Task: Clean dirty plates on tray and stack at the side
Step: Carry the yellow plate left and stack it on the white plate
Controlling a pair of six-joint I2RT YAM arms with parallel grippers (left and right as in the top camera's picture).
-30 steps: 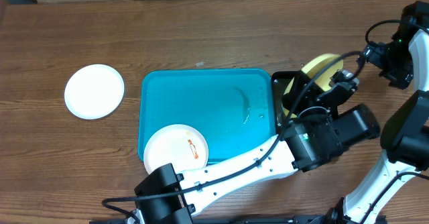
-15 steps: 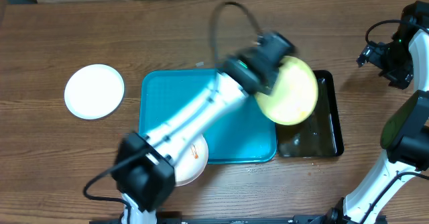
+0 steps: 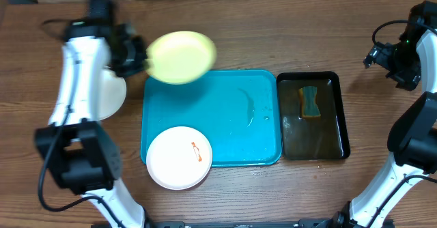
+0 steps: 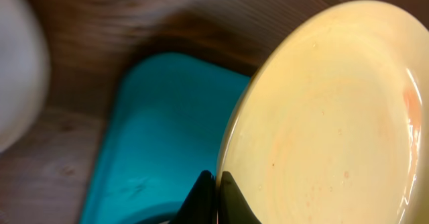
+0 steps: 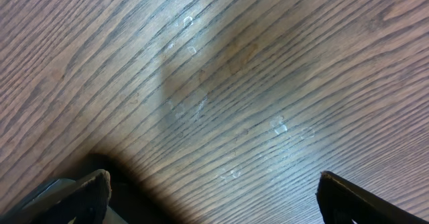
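Step, apparently: stacking. Yellow plate (image 3: 181,56) (faint orange tint shows) clamped at its rim by left gripper (image 4: 216,184), aloft over tray (image 3: 239,119) far-left corner. Next, likely: lower onto white plate (image 3: 115,98) left of tray. Right gripper (image 5: 213,194) spread, empty, far right of tray.

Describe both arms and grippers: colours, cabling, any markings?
The left arm and right arm match: white tubular links and bulky black joint housings. A black cable loops out near the right wrist. The left gripper and right gripper both have black fingers. No markings are readable.
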